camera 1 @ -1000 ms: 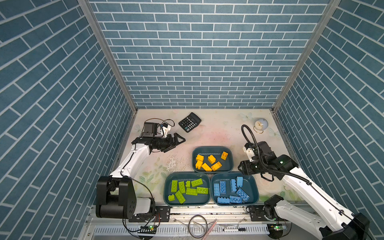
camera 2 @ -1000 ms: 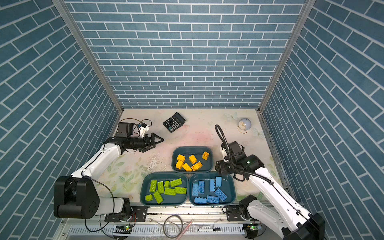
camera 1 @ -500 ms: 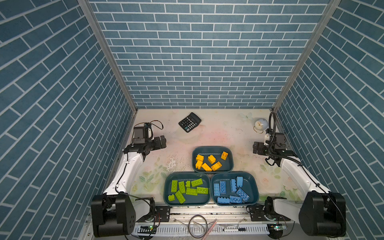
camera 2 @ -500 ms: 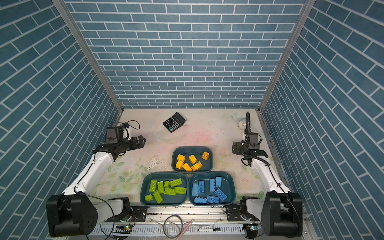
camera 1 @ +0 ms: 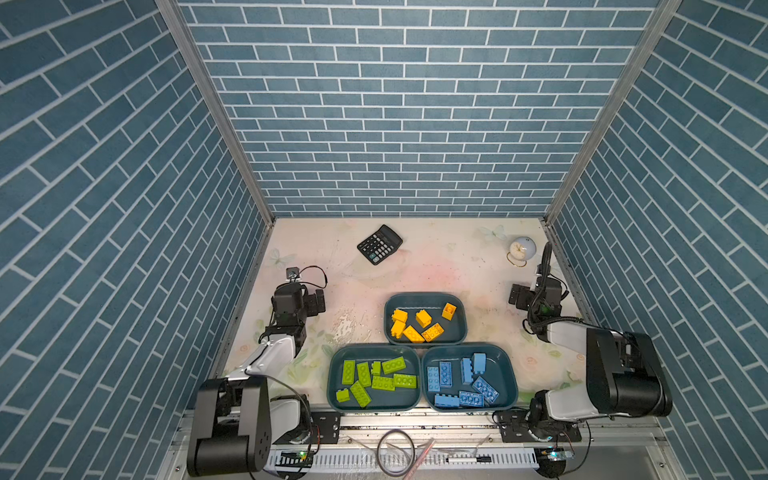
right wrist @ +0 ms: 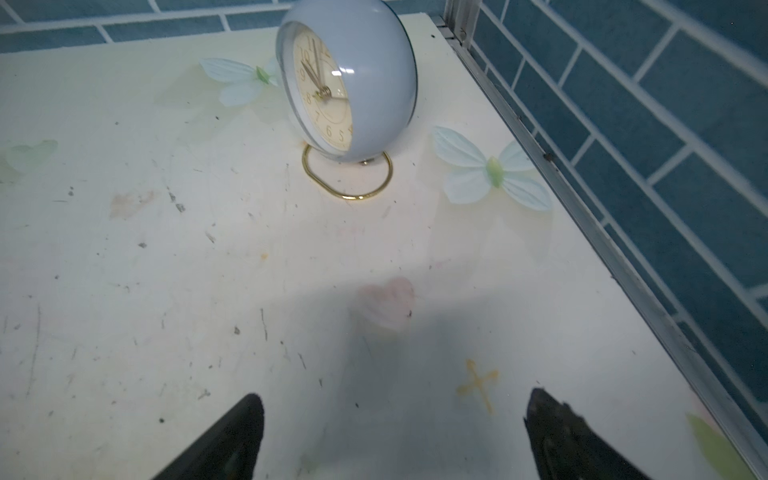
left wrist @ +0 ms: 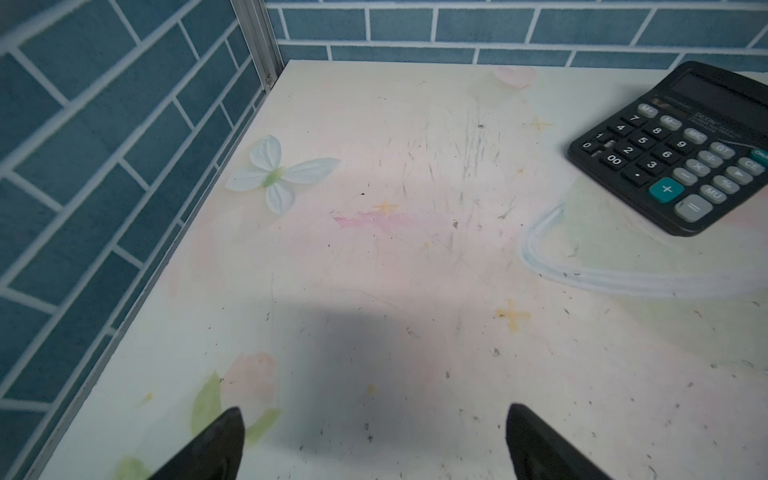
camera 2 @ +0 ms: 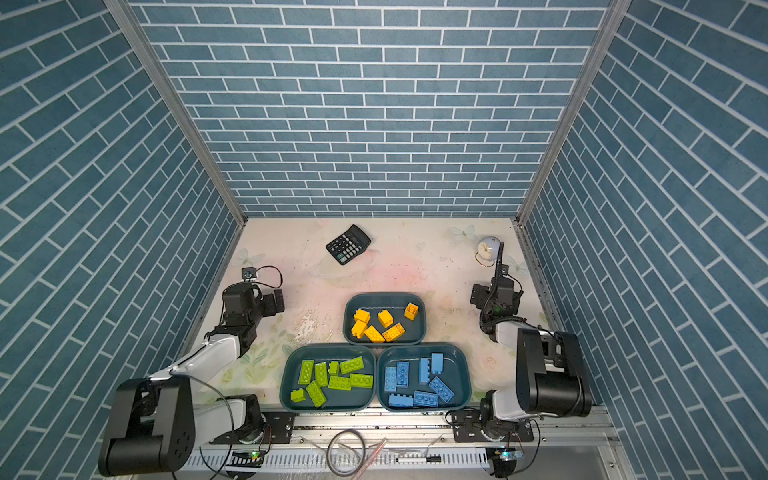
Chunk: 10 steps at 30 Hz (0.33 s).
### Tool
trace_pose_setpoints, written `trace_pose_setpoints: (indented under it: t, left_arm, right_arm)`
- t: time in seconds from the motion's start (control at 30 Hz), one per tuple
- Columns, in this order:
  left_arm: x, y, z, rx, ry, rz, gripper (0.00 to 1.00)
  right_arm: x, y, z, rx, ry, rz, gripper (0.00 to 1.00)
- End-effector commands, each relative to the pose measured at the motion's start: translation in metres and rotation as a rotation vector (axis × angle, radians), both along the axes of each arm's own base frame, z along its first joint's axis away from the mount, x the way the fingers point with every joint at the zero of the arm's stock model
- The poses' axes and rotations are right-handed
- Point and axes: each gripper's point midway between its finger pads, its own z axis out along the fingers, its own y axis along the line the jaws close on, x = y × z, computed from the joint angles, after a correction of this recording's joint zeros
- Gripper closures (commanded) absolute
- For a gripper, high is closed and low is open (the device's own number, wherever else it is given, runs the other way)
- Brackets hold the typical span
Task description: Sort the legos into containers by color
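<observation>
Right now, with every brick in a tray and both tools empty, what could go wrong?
The open right tool points at the clock on its thin wire loop; a forward move might tip it. The calculator lies near the open left tool; a sweep might push it. The green-brick tray and blue-brick tray sit at the front edge of the table; a nudge might slide them off.

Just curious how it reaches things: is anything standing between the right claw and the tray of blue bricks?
Nothing visible does. The right claw hangs open and empty, and only bare table lies between it and the tray of blue bricks. The clock stands farther back, out of that path.
</observation>
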Motion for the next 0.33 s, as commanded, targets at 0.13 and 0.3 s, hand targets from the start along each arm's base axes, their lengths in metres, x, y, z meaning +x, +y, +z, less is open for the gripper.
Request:
trace_pose_setpoints:
  t: [0.13,0.3]
  left_arm:
    - [0.0261,0.0027,0.0232,0.034,-0.179,-0.001,0.00]
    - [0.0257,0.0016,0.0262,0.023,-0.209,-0.002,0.01]
  right_arm:
    - [0.0092,0.0117,0.0196,-0.011,-0.206,0.090,0.01]
    - [0.0112,0.0120,0.0182,-0.017,-0.176,0.098,0.01]
